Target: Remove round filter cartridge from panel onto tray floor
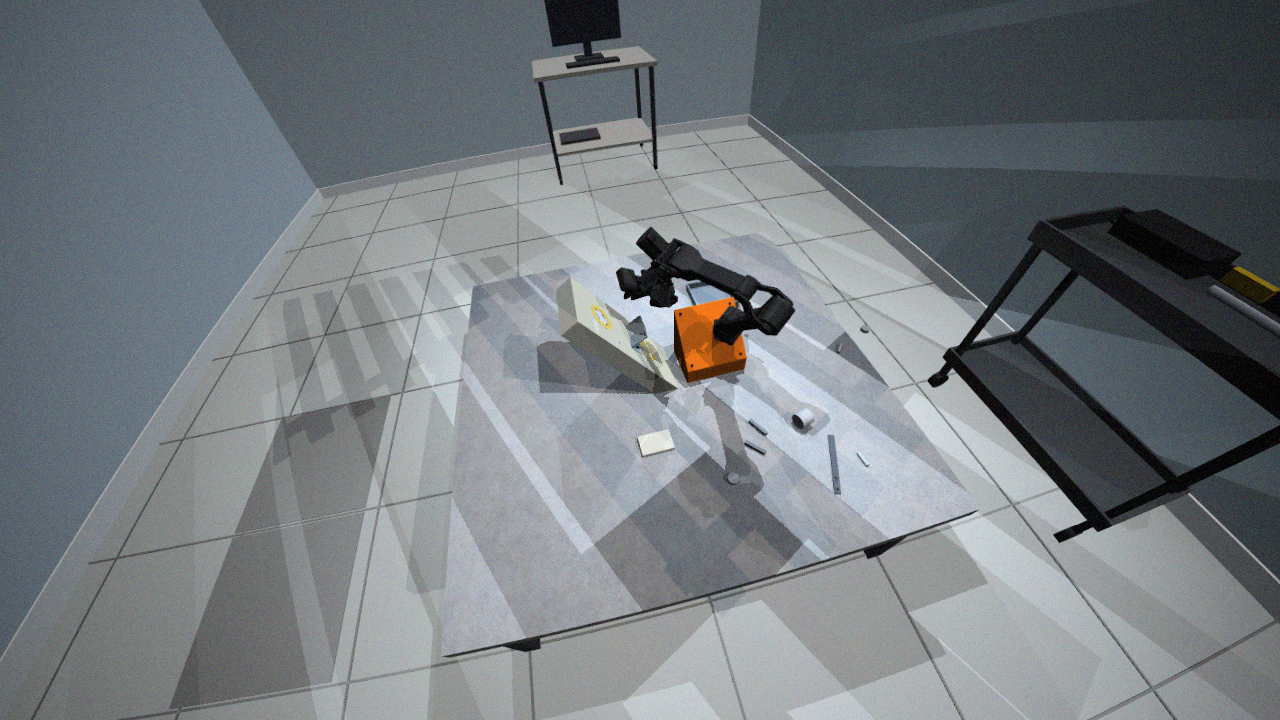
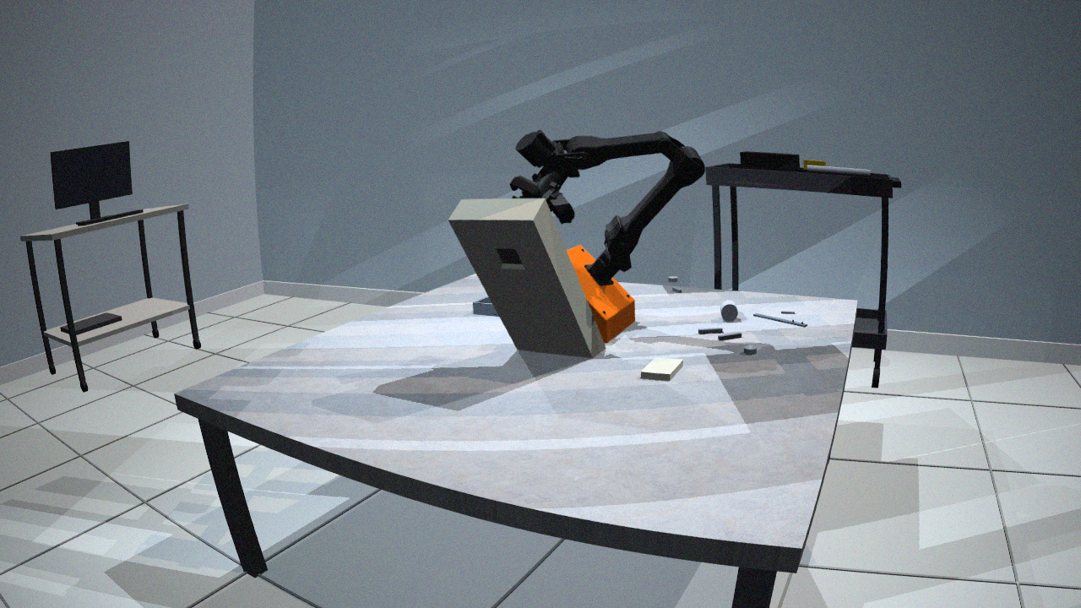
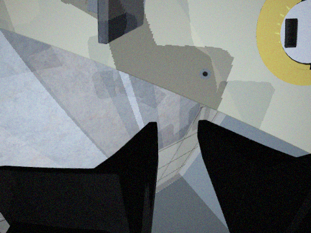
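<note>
The cream service panel (image 1: 577, 302) (image 2: 529, 302) (image 3: 240, 19) stands tilted on the table. The round pale cartridge (image 1: 601, 316) (image 3: 302, 48) sits in a yellow ring on the panel face. In the wrist view it is cut off by the right edge, and only one dark slot shows. My gripper (image 1: 642, 291) (image 3: 177, 129) is partly open, with a narrow empty gap between the fingers. It hangs in front of the panel, off to the side of the cartridge. The blue-grey tray (image 1: 708, 293) (image 2: 483, 306) lies behind the arm, partly hidden.
A dark block (image 3: 121, 19) sticks out from the panel face. The orange base (image 1: 702, 349) (image 2: 616, 310) stands close to the panel. A cream block (image 1: 656, 443) (image 2: 662, 369), a short cylinder (image 1: 802, 419) (image 2: 728, 311) and several small bars lie on the table.
</note>
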`<move>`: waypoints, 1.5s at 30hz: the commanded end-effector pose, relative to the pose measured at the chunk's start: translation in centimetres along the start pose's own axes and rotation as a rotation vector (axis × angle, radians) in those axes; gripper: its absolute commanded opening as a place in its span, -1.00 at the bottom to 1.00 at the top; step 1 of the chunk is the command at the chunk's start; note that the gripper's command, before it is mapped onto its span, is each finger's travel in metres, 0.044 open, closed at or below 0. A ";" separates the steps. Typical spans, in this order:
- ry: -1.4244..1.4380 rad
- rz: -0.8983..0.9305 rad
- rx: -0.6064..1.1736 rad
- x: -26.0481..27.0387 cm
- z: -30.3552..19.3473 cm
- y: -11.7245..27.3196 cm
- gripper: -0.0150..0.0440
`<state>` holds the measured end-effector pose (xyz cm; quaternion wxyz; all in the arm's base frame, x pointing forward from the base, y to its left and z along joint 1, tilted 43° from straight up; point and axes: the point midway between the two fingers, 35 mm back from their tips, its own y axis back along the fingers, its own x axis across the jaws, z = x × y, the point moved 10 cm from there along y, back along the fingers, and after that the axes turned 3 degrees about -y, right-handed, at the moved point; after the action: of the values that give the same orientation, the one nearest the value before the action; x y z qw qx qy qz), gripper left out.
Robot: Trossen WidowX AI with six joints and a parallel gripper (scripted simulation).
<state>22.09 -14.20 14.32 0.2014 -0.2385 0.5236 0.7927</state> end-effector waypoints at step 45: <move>0.183 -0.323 -0.200 -5.1 2.9 -2.1 -0.11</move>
<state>26.71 -11.56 17.38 0.2530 -0.4172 0.4151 0.7679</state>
